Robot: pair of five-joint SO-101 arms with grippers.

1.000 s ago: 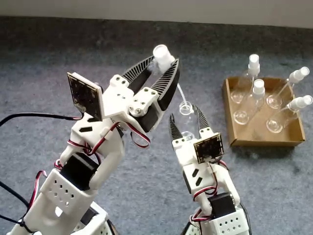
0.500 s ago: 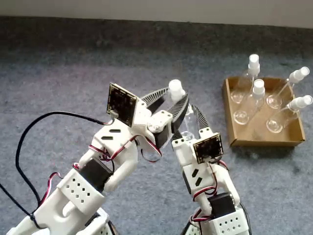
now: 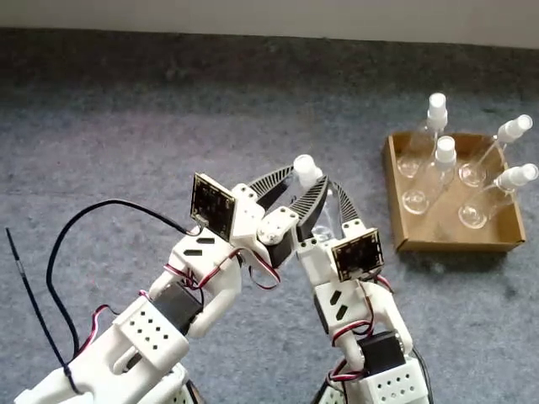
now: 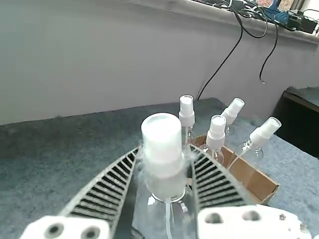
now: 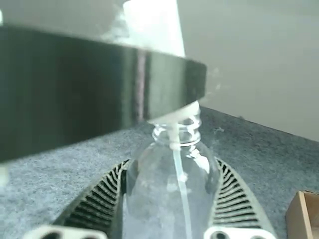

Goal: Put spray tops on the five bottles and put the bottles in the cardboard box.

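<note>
My left gripper (image 3: 298, 187) (image 4: 164, 174) is shut on a white spray top (image 3: 305, 168) (image 4: 162, 149), holding it on the neck of a clear bottle (image 5: 172, 181) (image 3: 323, 220). My right gripper (image 3: 325, 215) (image 5: 172, 199) is shut on that bottle's body and keeps it upright above the carpet. The top's thin tube (image 5: 179, 174) runs down inside the bottle. The left gripper's black finger (image 5: 99, 84) crosses close in front of the right wrist view. Right of both arms lies the cardboard box (image 3: 497, 240) (image 4: 249, 177) with several capped bottles (image 3: 438, 164) (image 4: 217, 134) in it.
Grey carpet (image 3: 126, 109) covers the table. A black cable (image 3: 59, 252) loops beside the left arm. A pale wall (image 4: 99, 55) with dangling cables rises behind the table's far edge.
The left arm has swung down and right, bringing the spray top from above the bottle onto its neck. The right gripper kept still on the bottle.
</note>
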